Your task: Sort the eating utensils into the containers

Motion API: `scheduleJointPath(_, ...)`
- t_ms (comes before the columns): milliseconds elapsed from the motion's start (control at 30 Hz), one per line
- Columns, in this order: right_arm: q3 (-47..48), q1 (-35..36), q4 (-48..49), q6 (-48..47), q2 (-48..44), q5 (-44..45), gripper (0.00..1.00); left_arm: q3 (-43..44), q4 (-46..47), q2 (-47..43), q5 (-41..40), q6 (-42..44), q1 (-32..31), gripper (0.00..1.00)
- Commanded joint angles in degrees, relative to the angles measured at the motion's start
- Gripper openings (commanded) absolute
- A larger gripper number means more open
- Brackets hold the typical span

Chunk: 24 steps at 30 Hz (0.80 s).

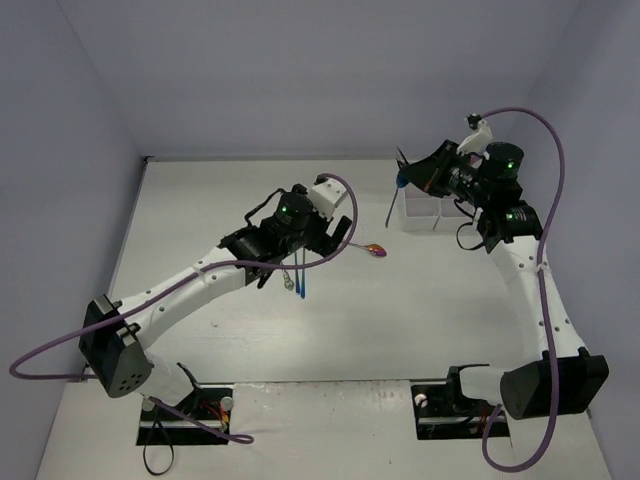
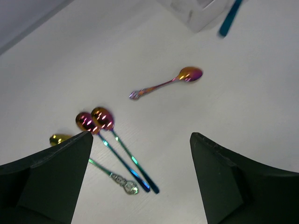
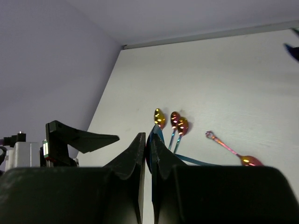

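Toward the far right corner of the counter [image 1: 430,310] stands the white tray [image 1: 420,221], where the sorted pieces should go. Just beside its left edge, the right tool [image 3: 148,140] is closed on a blue utensil [image 1: 392,205] that hangs down, probably for dropping in. Over the counter's middle, the left tool [image 2: 141,140] stands wide above three spoons [image 2: 103,117], likely to pick one. A pink-gold spoon [image 2: 187,74] lies apart.

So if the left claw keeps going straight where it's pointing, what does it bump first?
Likely the bare table, just beside the two pink spoons. The open left gripper tilts down at it; the lone gold spoon lies farther ahead. Depth is unclear.
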Motion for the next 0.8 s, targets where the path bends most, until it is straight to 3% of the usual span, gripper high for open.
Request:
scheduleJointPath(0,5.7,-4.3,4.5,-4.8,2.6,0.8,0.0,-2.0,-5.2,-2.6,-2.7,-5.6,6.5,0.83)
scheduleJointPath(233,9.5,-10.4,9.9,-3.6,9.4,1.8,0.0,-10.5,-6.4,-8.7,1.3,-4.8,16.9,0.83)
scheduleJointPath(433,7.1,-14.6,22.0,3.6,14.2,-1.1,0.0,-15.8,-2.1,-9.5,1.6,-4.3,19.7,0.83)
scheduleJointPath(567,5.7,-16.6,31.5,8.7,18.4,-2.9,0.0,-14.5,-2.3,-8.0,2.3,-4.0,20.0,0.83)
scheduleJointPath(767,7.8,-16.7,34.3,10.0,23.8,-3.1,0.0,-13.9,-1.8,-6.8,3.3,-4.3,21.4,0.83)
